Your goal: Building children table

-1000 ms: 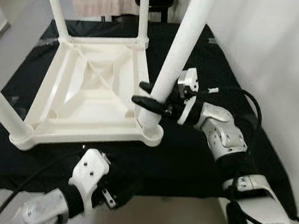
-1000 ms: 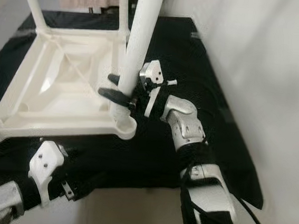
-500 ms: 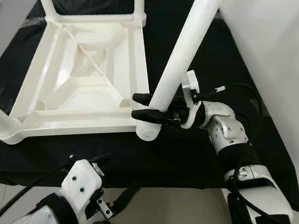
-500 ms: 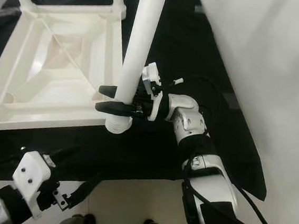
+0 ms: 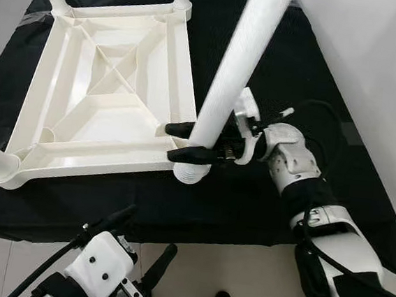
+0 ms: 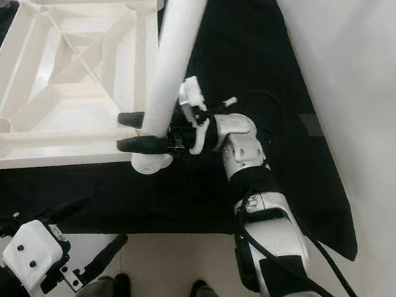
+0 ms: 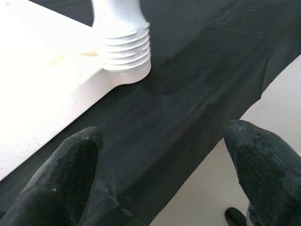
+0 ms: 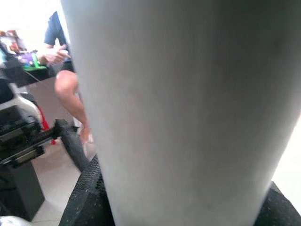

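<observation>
The white table leg [image 5: 235, 68] stands tilted, its ribbed threaded end [image 7: 123, 47] resting at the near corner of the upturned white table top [image 5: 101, 97], which lies on a black cloth [image 5: 261, 218]. The left wrist view shows what the head views only hint at: the threaded end sits against the corner but does not appear to be seated in a socket, though the angle makes this hard to confirm. The right wrist view adds a close look at the leg's smooth shaft and, behind it, a seated person [image 8: 59, 56].

The right gripper [image 5: 188, 142] is clamped on the leg just above the threaded end, one black finger on each side of the shaft. The table top lies immediately beyond its fingertips.

The left gripper [image 5: 138, 255] hangs low over the pale floor [image 5: 241, 279] at the cloth's near edge, fingers spread apart, holding nothing.
</observation>
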Tool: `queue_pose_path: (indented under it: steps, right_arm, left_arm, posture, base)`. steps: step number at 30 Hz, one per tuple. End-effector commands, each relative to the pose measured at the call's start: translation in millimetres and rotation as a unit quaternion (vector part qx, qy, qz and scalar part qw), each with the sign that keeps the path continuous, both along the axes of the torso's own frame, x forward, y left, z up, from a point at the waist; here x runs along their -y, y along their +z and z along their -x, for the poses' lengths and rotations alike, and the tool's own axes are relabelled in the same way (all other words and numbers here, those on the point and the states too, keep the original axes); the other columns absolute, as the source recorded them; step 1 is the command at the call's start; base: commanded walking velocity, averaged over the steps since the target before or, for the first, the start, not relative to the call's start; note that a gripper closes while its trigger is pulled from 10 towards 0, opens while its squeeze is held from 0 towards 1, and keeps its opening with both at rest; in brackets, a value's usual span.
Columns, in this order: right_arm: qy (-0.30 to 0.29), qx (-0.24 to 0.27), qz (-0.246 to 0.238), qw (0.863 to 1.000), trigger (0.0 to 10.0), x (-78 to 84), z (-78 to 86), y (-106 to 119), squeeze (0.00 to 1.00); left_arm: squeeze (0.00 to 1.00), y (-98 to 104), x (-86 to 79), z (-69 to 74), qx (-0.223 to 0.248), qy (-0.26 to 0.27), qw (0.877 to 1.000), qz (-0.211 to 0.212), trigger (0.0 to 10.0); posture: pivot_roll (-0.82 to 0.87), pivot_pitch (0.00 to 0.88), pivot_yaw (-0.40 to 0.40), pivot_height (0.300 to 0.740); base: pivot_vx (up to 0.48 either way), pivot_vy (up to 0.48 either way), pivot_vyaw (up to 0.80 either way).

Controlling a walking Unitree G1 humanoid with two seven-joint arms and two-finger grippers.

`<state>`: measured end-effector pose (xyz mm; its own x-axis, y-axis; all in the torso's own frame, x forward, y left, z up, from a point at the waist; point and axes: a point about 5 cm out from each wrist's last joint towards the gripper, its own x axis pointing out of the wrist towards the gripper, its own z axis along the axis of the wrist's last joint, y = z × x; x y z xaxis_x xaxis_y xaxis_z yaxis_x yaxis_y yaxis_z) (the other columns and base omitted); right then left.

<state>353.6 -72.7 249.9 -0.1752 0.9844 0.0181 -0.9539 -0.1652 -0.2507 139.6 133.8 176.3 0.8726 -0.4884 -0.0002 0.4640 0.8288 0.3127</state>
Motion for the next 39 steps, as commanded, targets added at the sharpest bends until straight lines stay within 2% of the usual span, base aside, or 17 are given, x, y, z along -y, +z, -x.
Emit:
queue_pose_path:
  steps: [1,8,15,26,33,39]
  right_arm:
    - [0.004,0.000,0.017,1.000,10.0,-6.4,0.8,-6.5,0.00]
    - [-0.032,0.017,0.014,0.999,10.0,-12.4,-5.0,-1.5,0.00]
    - [-0.042,0.004,0.053,0.998,10.0,-1.6,-11.2,-5.2,0.00]
    - [-0.035,-0.010,0.053,0.998,10.0,2.8,-13.1,-2.2,0.00]
    - [-0.013,-0.018,0.063,0.998,10.0,1.0,-10.4,-10.0,0.00]
    - [-0.017,-0.017,0.066,0.998,10.0,1.3,-10.9,-10.4,0.00]
  left_arm:
    - [0.00,-0.9,2.0,3.6,-0.001,-0.002,1.000,-0.002,10.0]
    - [0.00,-2.7,4.5,0.8,0.000,0.001,1.000,-0.002,10.0]
    - [0.00,-2.5,6.8,-2.6,0.012,0.016,1.000,-0.002,10.0]
    - [0.00,-2.0,8.1,-3.3,0.014,0.017,1.000,-0.002,10.0]
    - [0.00,-1.6,9.6,-2.1,0.014,0.018,1.000,-0.002,10.0]
    - [0.00,-1.4,10.0,-1.6,0.014,0.018,1.000,-0.002,10.0]
  posture:
    - [0.15,0.334,0.009,0.740]
    - [0.14,0.329,-0.005,0.740]
    - [0.14,0.332,-0.033,0.740]
    - [0.14,0.337,-0.040,0.740]
    - [0.14,0.343,-0.042,0.740]
    - [0.15,0.347,-0.043,0.740]
  base:
    - [0.000,0.000,0.00]
    - [0.000,0.000,0.00]
    - [0.000,0.000,0.00]
    - [0.000,0.000,0.00]
    - [0.000,0.000,0.00]
    - [0.000,0.000,0.00]
